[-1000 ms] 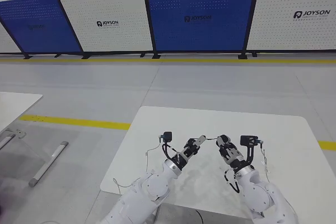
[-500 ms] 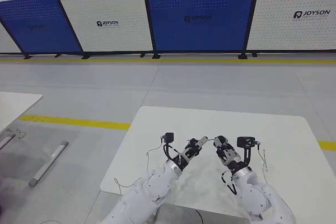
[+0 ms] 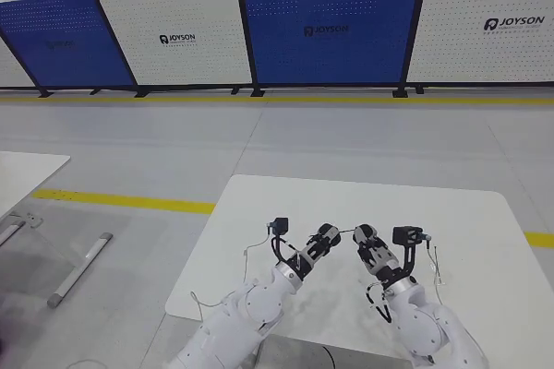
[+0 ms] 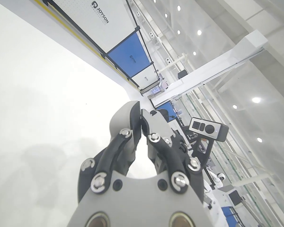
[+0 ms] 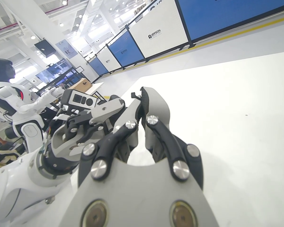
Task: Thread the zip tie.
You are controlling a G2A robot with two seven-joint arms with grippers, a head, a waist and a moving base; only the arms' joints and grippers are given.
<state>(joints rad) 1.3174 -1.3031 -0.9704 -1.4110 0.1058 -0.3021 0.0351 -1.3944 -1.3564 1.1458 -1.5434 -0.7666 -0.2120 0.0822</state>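
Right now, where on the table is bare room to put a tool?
Bare: the far half of the table beyond both grippers, and its right side up to the edge. Crowded: the near middle, where the left gripper and right gripper meet at the zip tie.

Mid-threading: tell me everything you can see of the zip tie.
The zip tie is a thin black strip, plastic by its look. A short end with a small squarish tip pokes out past the shut fingertips of the right gripper, which pinches it. From above it shows as a fine dark line above the table, running across to the shut left gripper; whether that one grips it is unclear.
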